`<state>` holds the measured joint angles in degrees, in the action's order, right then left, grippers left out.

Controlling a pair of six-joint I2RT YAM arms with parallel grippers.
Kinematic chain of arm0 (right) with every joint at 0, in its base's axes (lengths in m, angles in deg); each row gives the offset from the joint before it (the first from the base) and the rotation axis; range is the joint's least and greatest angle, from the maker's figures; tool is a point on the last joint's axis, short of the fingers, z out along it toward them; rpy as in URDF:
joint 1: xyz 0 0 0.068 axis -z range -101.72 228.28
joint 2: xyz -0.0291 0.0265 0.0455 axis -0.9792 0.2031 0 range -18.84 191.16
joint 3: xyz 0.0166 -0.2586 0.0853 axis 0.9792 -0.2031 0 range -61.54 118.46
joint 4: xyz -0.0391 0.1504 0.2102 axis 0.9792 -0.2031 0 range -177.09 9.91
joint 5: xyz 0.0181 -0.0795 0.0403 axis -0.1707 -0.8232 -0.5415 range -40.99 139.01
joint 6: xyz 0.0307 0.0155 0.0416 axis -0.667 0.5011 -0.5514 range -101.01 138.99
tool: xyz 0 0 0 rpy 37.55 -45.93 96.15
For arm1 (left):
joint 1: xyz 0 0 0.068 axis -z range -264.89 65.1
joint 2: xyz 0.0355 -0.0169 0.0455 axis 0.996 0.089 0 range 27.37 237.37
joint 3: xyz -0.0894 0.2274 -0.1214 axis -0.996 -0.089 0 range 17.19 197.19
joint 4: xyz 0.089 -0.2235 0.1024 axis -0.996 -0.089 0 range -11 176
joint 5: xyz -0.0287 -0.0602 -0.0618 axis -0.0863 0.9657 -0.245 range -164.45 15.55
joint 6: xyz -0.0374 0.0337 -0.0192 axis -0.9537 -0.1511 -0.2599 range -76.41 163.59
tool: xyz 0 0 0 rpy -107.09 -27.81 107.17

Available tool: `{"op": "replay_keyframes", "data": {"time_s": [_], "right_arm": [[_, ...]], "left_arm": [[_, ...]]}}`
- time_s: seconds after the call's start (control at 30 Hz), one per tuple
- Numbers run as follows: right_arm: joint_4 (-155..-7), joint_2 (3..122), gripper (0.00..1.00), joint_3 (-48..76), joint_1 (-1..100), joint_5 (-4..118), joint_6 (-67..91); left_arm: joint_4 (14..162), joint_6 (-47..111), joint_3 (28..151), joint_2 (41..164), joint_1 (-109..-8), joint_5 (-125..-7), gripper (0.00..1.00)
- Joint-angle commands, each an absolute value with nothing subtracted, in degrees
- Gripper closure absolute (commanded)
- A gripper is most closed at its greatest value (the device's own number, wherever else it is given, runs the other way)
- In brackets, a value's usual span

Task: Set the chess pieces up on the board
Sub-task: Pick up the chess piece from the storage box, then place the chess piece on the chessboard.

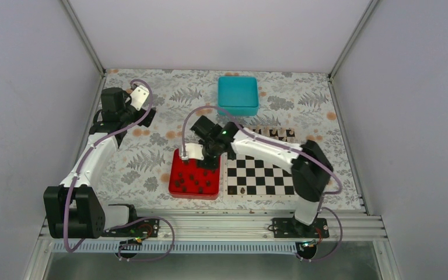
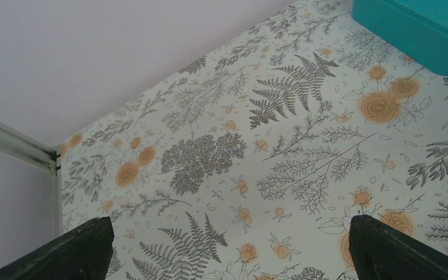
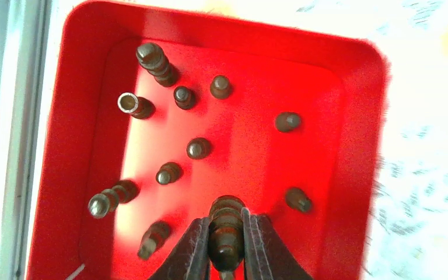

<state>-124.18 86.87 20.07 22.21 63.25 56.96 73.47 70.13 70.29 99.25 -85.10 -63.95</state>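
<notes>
My right gripper (image 3: 226,230) is shut on a dark chess piece (image 3: 226,224) and holds it over the far part of the red tray (image 3: 361,146). Several more dark pieces (image 3: 199,148) stand in the tray. In the top view the right gripper (image 1: 210,156) is above the tray's (image 1: 178,189) far right part, just left of the checkered board (image 1: 261,173). One dark piece (image 1: 242,190) stands at the board's near edge; several stand along its far row (image 1: 274,135). My left gripper (image 2: 227,245) is open and empty at the far left (image 1: 140,96), over bare patterned table.
A teal square box (image 1: 238,94) stands at the back centre, and its corner shows in the left wrist view (image 2: 420,29). White enclosure walls surround the table. An aluminium rail (image 1: 210,219) runs along the near edge.
</notes>
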Motion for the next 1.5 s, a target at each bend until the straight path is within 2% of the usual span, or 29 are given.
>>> {"op": "replay_keyframes", "data": {"time_s": [0.0,0.33,0.67,0.93,1.47], "right_arm": [[-127.65,78.43,0.96,19.32,25.02,63.54,55.44],[-130.85,55.88,0.96,0.60,33.63,60.31,54.85],[-129.72,48.02,0.96,-17.40,35.02,59.08,54.50],[-129.09,47.48,0.96,-19.80,35.57,60.91,55.41],[-130.45,56.70,0.96,-19.63,35.57,62.86,57.69]], "left_arm": [[73.92,70.40,70.06,98.07,-85.31,-63.80,0.00],[73.71,69.96,70.00,97.89,-85.33,-63.33,0.00],[72.58,69.32,71.05,98.36,-85.33,-63.01,0.00],[72.36,69.25,70.99,98.52,-85.33,-63.42,0.00],[73.12,69.51,70.42,99.17,-85.34,-63.81,0.00]]}}
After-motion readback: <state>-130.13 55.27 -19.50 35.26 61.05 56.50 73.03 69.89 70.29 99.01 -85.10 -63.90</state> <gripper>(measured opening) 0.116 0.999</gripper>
